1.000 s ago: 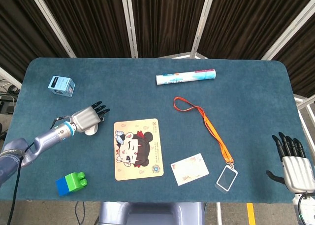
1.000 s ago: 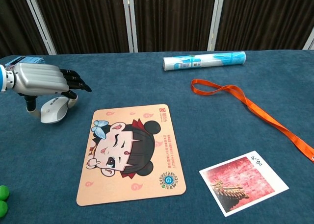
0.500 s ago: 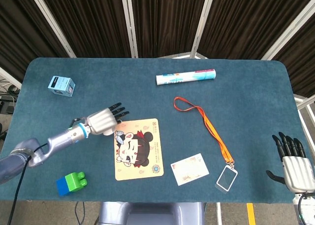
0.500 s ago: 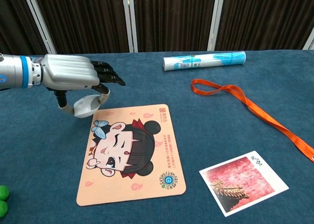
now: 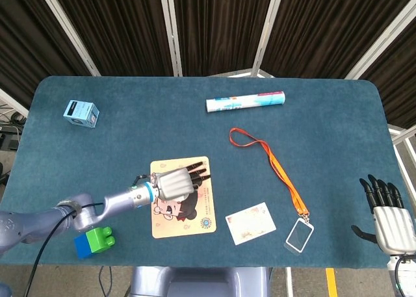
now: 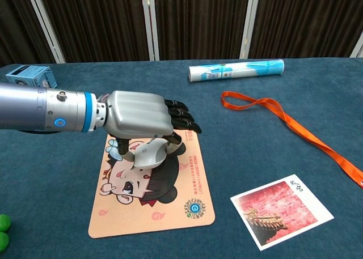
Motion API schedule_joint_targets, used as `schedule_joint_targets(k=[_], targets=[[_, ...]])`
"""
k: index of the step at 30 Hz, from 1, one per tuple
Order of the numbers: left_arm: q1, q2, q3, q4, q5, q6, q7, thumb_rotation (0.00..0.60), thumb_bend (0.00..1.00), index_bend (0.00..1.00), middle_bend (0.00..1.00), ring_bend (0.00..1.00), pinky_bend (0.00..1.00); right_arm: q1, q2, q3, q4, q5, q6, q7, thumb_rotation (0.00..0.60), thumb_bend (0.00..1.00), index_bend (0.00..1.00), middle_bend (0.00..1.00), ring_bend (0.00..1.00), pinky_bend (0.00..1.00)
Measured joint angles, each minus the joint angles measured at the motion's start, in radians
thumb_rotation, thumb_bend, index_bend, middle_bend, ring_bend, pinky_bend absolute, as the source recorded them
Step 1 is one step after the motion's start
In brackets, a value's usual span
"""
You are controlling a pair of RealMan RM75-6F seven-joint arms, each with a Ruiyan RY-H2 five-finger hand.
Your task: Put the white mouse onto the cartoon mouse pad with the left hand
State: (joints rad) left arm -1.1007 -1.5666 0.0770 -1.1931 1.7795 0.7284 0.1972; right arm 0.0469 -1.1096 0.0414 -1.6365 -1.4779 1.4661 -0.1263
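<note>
The cartoon mouse pad (image 5: 188,214) (image 6: 164,205) lies flat near the table's front edge, left of centre. My left hand (image 5: 174,182) (image 6: 142,118) hovers over the pad's upper half, palm down, fingers pointing right. It grips the white mouse (image 6: 146,154) from above; the mouse shows under the palm in the chest view and is hidden in the head view. I cannot tell whether the mouse touches the pad. My right hand (image 5: 388,212) hovers over the table's front right corner, fingers spread, holding nothing.
A blue-and-white tube (image 5: 245,102) (image 6: 236,70) lies at the back. An orange lanyard (image 5: 273,166) (image 6: 283,119) with a clear badge holder (image 5: 299,234) runs right of the pad. A photo card (image 5: 250,223) (image 6: 281,209), a green-blue block (image 5: 94,240) and a small box (image 5: 81,112) also sit here.
My left hand carried the white mouse from the table left of the pad, rightward and toward the front, until it is over the pad. The right hand stayed still.
</note>
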Motion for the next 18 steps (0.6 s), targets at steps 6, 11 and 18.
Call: schedule_joint_targets(k=[6, 11, 18], targets=[[-0.005, -0.031, 0.011, -0.004, -0.006, -0.029, 0.055, 0.6, 0.2, 0.57, 0.0, 0.0, 0.0, 0.0, 0.002, -0.001, 0.001, -0.003, 0.0, 0.005, 0.6, 0.09, 0.0, 0.0, 0.0, 0.0], [-0.004, -0.031, 0.015, -0.007, -0.011, -0.024, 0.062, 0.6, 0.2, 0.46, 0.0, 0.0, 0.0, 0.0, 0.002, -0.001, 0.001, -0.003, 0.0, 0.003, 0.6, 0.09, 0.0, 0.0, 0.0, 0.0], [0.008, -0.034, 0.012, -0.002, -0.018, 0.01, 0.057, 0.6, 0.21, 0.04, 0.0, 0.0, 0.0, -0.001, 0.002, -0.001, 0.001, -0.003, 0.0, -0.003, 0.6, 0.09, 0.0, 0.0, 0.0, 0.0]])
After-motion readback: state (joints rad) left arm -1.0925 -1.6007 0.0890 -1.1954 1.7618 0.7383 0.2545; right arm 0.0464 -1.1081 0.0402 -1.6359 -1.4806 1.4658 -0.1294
